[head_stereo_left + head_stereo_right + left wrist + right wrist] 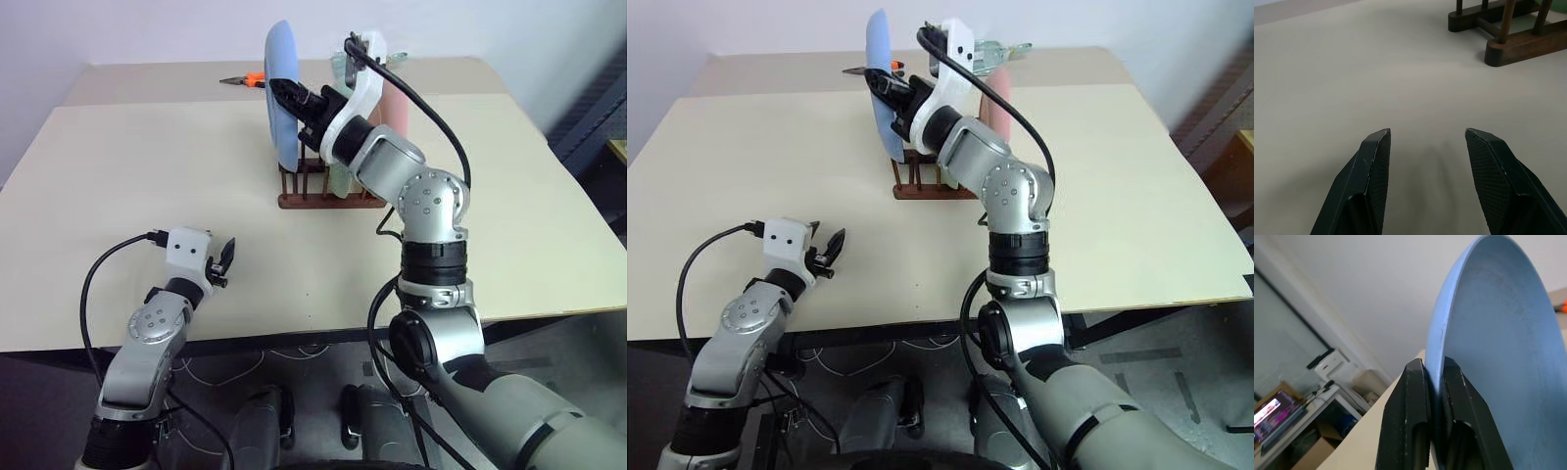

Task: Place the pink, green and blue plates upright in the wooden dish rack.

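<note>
Right tool, two black fingers, is clamped on the rim of the round light-blue plate, holding it upright at upper centre of the frame, directly over the small dark brown wooden dish rack with thin upright pegs. Pale green plate and pink plate already stand in the rack behind the arm. Left tool hangs open and empty, low over the beige surface at lower left. The blue plate appears rigid, smooth and probably slippery, likely breakable; an edge grip with firm pressure suits it. Ample bare surface surrounds the rack; orange-handled pliers lie beyond it. The left rack slots look free.
</note>
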Robot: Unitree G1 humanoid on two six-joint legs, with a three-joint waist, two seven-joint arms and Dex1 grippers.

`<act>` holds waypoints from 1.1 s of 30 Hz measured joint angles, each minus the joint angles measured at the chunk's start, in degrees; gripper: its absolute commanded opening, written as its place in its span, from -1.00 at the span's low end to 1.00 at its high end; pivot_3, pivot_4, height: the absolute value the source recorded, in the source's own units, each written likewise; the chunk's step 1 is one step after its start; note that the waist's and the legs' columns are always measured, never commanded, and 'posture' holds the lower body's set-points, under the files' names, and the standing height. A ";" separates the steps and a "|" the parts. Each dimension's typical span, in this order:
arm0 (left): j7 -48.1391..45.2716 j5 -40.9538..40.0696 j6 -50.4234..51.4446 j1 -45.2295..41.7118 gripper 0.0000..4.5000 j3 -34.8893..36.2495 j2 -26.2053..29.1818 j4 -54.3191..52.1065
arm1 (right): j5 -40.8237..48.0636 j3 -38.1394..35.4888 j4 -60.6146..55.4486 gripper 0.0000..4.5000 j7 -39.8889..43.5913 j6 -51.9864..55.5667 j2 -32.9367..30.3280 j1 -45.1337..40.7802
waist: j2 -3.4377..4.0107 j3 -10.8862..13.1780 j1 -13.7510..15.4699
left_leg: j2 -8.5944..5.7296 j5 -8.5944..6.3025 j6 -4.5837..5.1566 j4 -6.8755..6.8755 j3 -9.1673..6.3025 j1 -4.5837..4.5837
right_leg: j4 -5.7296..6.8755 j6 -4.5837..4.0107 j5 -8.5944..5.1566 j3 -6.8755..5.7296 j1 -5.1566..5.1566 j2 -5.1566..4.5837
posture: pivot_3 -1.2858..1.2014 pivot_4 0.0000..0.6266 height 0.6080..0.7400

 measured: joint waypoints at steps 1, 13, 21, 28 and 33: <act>-0.10 0.03 0.00 0.00 0.08 0.00 -0.04 -0.01 | -0.06 -0.16 0.64 -1.00 -0.32 -0.22 -0.09 -0.36 | 0.00 0.00 -0.01 | 0.00 0.00 0.00 0.00 0.00 0.00 | 0.00 0.00 0.00 0.00 0.00 0.00 | 0.03 -0.52 1.00; -1.23 0.89 -0.63 -0.10 0.12 0.25 -1.78 -0.98 | -1.99 -1.46 11.64 -0.55 -1.00 -4.56 -1.27 -4.19 | 0.00 0.00 -0.03 | 0.01 0.00 0.02 0.01 0.00 0.00 | 0.02 0.00 0.00 0.01 0.01 0.11 | 0.03 -0.52 1.00; -1.87 1.14 -0.64 0.05 0.97 0.45 -2.64 -1.19 | -17.38 14.81 9.74 0.56 10.89 -16.63 -9.34 -3.27 | 0.01 0.01 0.03 | 0.01 -0.02 0.06 0.04 -0.01 -0.01 | 0.00 0.02 -0.01 0.01 0.01 0.11 | 0.03 -0.52 1.00; -1.62 1.18 -0.36 0.75 0.97 2.64 -2.55 -2.38 | -29.68 24.80 -8.15 0.56 26.08 -29.66 -27.69 7.99 | -0.02 0.00 0.47 | 0.01 -0.04 0.10 0.15 -0.09 -0.02 | -0.07 0.04 -0.02 -0.07 0.13 -0.01 | 0.03 -0.52 1.00; -3.00 0.98 -0.32 1.02 0.97 4.17 -1.44 -2.13 | -24.29 19.51 -21.95 0.56 33.03 -23.17 -37.20 18.75 | -0.02 0.00 0.46 | 0.09 -0.08 0.14 0.29 -0.13 -0.01 | -0.06 0.04 -0.02 -0.17 0.21 -0.02 | 0.03 -0.52 1.00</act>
